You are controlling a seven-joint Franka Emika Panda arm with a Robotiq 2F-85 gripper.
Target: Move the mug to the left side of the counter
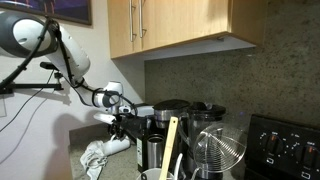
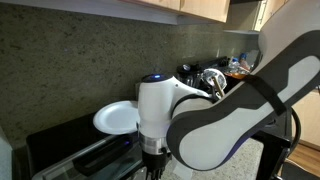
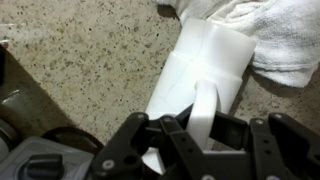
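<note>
Apparently the jaws are closed on the handle of the white mug (image 3: 205, 60) — the thin handle fits between them, which the wide body probably would not. The mug seems to lie on its side on the speckled surface (image 3: 80, 60), touching a white towel (image 3: 285, 40). In an exterior view the arm (image 1: 80, 80) reaches forward and bends down at the wrist — close beside the dark appliances (image 1: 160, 135).
</note>
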